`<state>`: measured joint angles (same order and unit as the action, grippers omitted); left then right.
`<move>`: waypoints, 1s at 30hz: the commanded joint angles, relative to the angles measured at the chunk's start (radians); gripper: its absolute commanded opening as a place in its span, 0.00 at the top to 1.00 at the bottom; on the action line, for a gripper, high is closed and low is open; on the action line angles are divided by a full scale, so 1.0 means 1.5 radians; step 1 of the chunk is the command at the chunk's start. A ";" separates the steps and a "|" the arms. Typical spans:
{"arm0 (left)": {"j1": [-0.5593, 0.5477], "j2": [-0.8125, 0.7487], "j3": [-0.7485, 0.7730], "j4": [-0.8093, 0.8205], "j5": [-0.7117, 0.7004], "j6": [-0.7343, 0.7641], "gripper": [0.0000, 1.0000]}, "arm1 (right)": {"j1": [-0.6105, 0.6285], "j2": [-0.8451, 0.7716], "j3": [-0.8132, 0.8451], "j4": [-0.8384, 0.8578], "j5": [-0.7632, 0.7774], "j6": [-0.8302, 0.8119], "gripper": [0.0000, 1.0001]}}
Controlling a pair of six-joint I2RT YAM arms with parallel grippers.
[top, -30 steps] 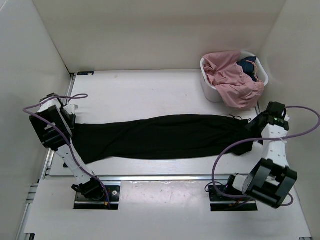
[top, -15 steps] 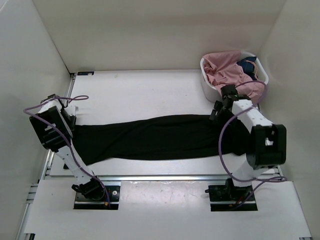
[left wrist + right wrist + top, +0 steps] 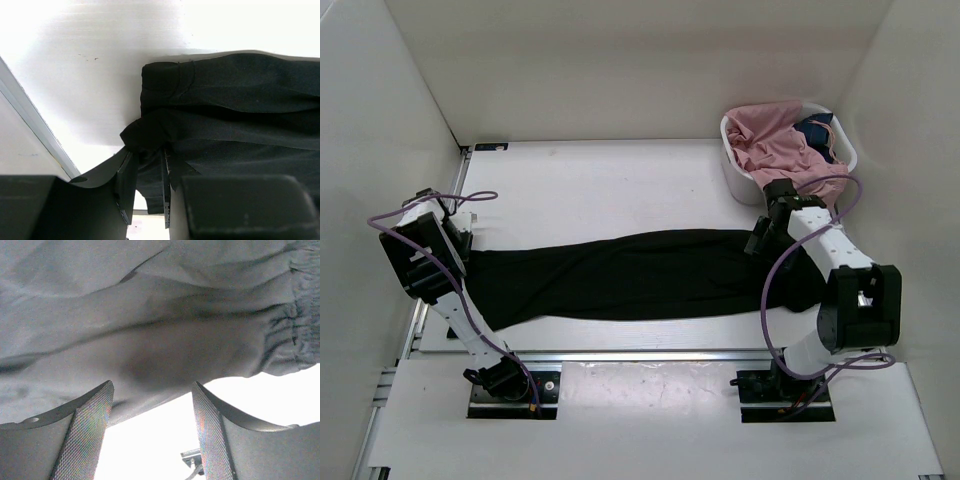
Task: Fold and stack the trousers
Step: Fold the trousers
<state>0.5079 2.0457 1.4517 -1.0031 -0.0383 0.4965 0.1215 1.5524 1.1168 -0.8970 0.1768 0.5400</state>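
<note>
Both arms were built of white links and boxy black joint housings, the left arm (image 3: 460, 325) and the right arm (image 3: 820, 235) alike; a purple cable (image 3: 480, 193) ran along the left one and another purple cable (image 3: 764, 300) along the right; each stood on a black base plate (image 3: 510, 388); the right gripper (image 3: 151, 390) had dark grey fingers (image 3: 30, 445) faced with fine mesh pads (image 3: 87, 440) that shimmered in rainbow tints; the left gripper (image 3: 146, 167) had thin black fingers (image 3: 126, 182).

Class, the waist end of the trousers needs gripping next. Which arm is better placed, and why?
Right. The right tool is open over the waist end of the trousers; the left tool is shut on the cuff end, far from the waist.
</note>
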 commanded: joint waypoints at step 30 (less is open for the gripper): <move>0.002 -0.001 -0.021 0.014 -0.045 0.018 0.65 | -0.004 -0.156 -0.136 -0.036 -0.036 0.051 1.00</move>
<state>0.5072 2.0403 1.4403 -1.0019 -0.0681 0.5083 0.1188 1.4174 0.9504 -0.8871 0.1566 0.6018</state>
